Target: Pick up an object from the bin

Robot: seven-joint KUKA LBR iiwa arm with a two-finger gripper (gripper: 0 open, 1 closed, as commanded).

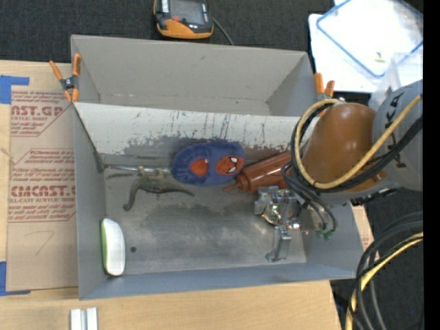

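Four things lie in the grey bin (199, 234), and none of them sits in the claw (276, 251), which hangs low over bare floor in the near right part of the bin, close to the front wall. Whether the claw is spread or pressed together cannot be told from this angle. Nearest to it is a brown bottle-shaped thing (263, 172), lying on its side just behind the claw, its narrow end pointing left and its wider end running under the arm's rounded brown cover (340, 143). The narrow end touches or nearly touches a blue oval soft thing (206, 163) with an orange patch and a red masked face on it, which rests against the foot of the back wall near the middle. To the left of that, a thin grey-green figure (148, 181) with spindly limbs lies flat on the floor, well apart from the claw. In the near left corner, a white oblong thing with a green edge (113, 246) lies along the left wall, farthest from the claw. Yellow and black cables (302, 184) loop round the brown cover above the claw.
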